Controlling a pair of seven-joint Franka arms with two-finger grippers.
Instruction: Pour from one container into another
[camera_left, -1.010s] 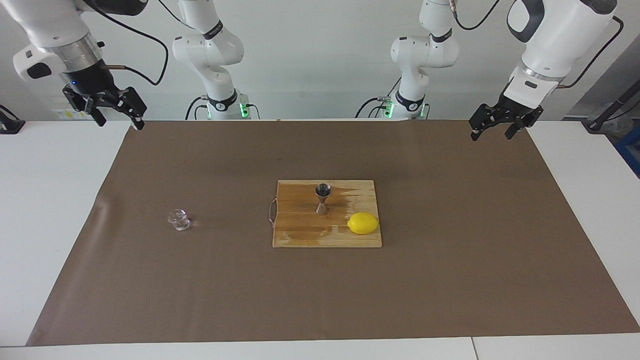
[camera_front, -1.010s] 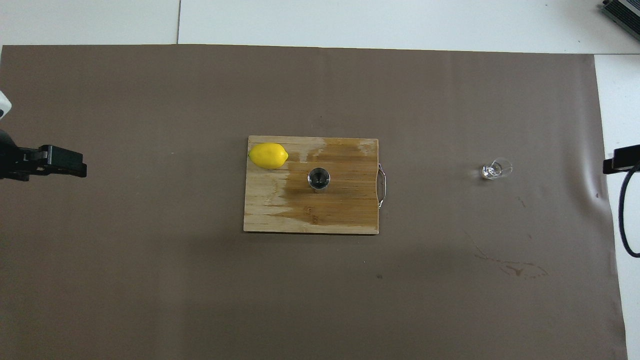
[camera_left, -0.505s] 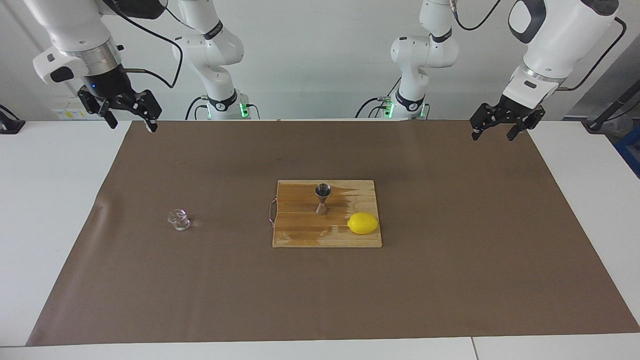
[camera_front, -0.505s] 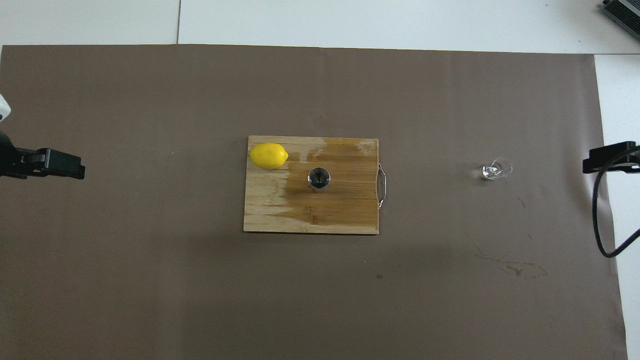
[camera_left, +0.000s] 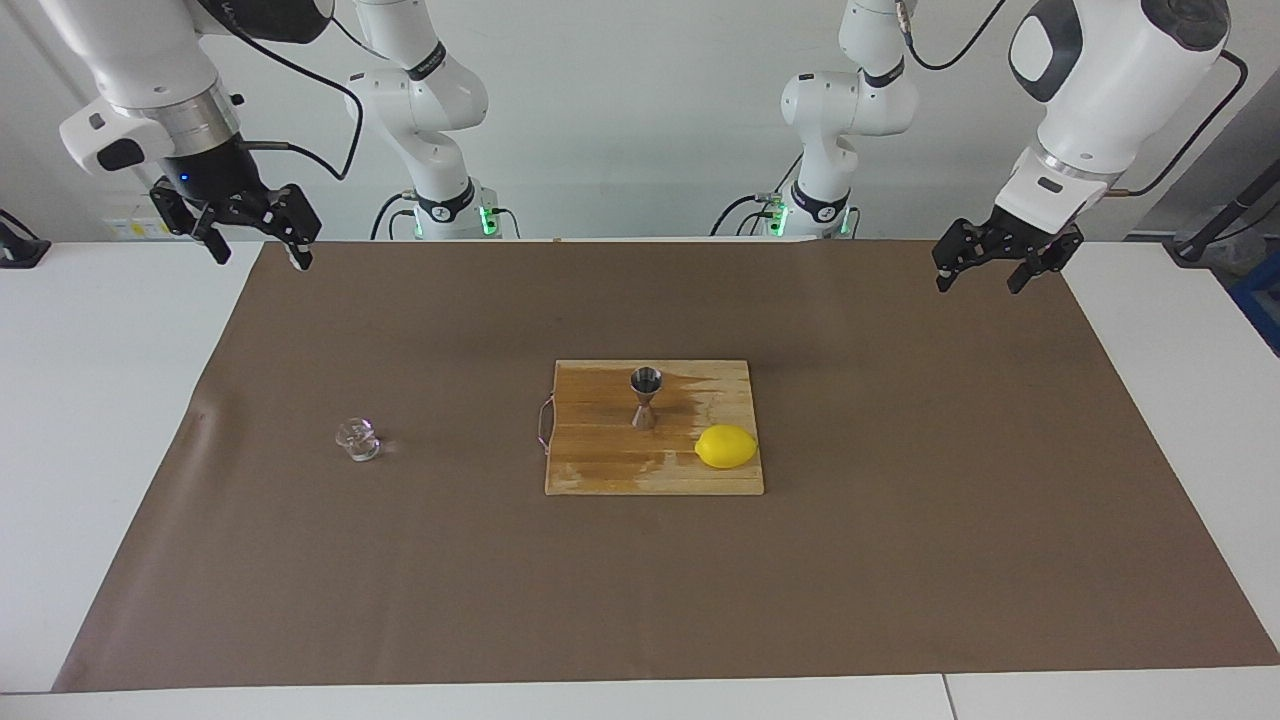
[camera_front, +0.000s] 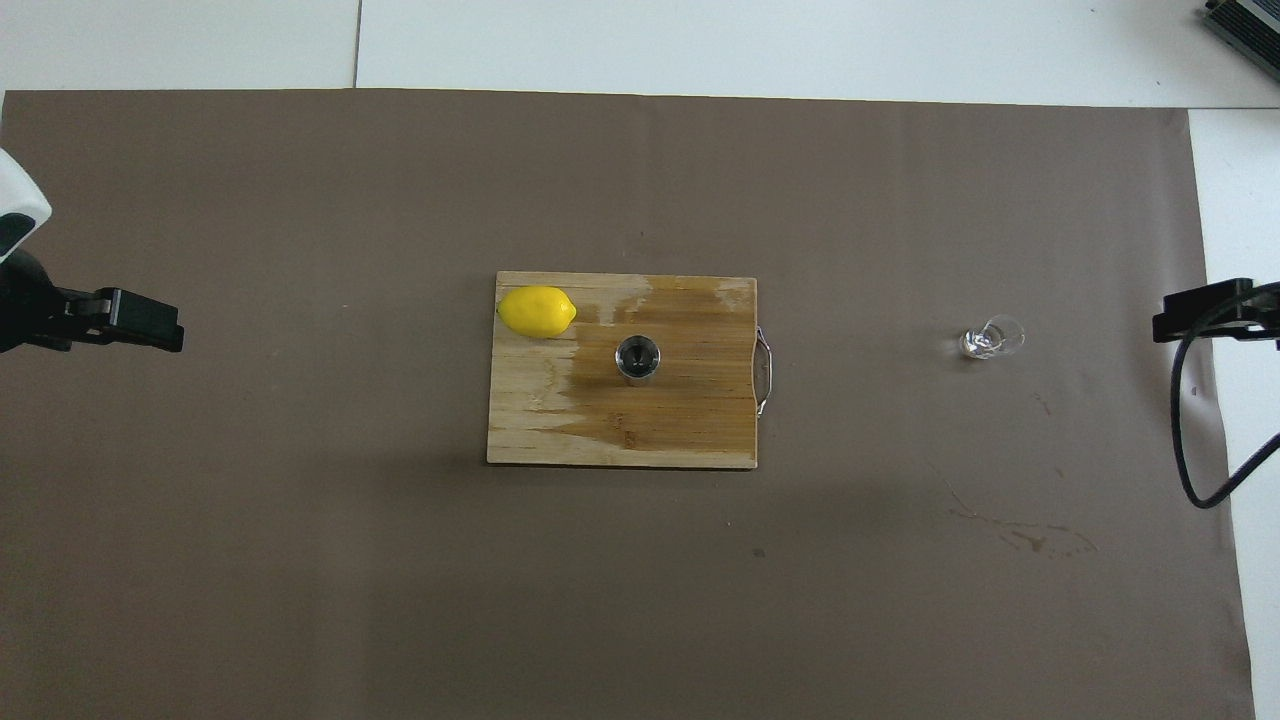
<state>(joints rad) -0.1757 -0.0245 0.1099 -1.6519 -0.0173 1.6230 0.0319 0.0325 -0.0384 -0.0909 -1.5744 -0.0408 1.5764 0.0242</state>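
Observation:
The small clear glass cup (camera_left: 357, 440) (camera_front: 990, 338) stands on the brown paper toward the right arm's end of the table. The steel hourglass jigger (camera_left: 645, 398) (camera_front: 637, 358) stands upright on the wooden board (camera_left: 600, 475) (camera_front: 550, 430) at the table's middle. My right gripper (camera_left: 260, 250) (camera_front: 1195, 318) hangs open and empty over the paper's edge at its own end, well apart from the cup. My left gripper (camera_left: 978, 282) (camera_front: 140, 320) hangs open and empty over the paper at the left arm's end.
A yellow lemon (camera_left: 726, 446) (camera_front: 537, 311) lies on the board's corner farther from the robots, toward the left arm's end. A wire handle (camera_front: 764, 372) sticks out of the board toward the cup. A dried stain (camera_front: 1040, 540) marks the paper nearer to the robots than the cup.
The right gripper has shifted inward from the table's end toward the paper. The left gripper has crept slightly inward too. Cup, jigger and lemon have not moved.

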